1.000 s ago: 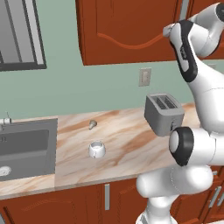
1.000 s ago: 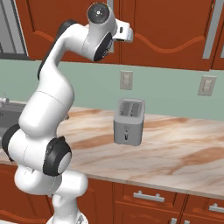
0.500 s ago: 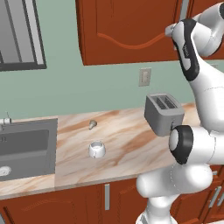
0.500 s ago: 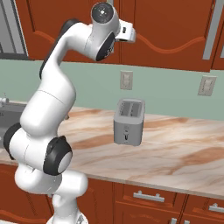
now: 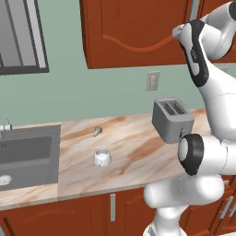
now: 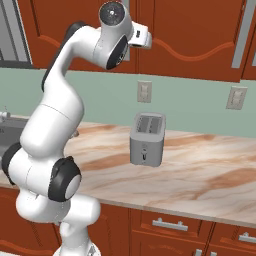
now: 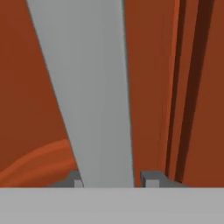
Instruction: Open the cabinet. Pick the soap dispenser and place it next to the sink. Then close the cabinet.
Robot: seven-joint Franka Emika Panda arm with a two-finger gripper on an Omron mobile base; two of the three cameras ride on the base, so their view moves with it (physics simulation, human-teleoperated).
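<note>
Fingers of the end effector (image 7: 111, 180) have squeezed in and now grip the handle (image 7: 94, 96) on the shut cabinet (image 5: 133, 32), high above the toaster (image 5: 173, 119). Next, pull slowly so the grip won't slip.

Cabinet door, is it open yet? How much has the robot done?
Nothing is finished yet. The cabinet door looks shut. Right now, in the hand view, the gripper has its fingertips on either side of the handle, seemingly gripping it to pull. Still to do: open the door, set the soap dispenser beside the sink, then close the door.
</note>
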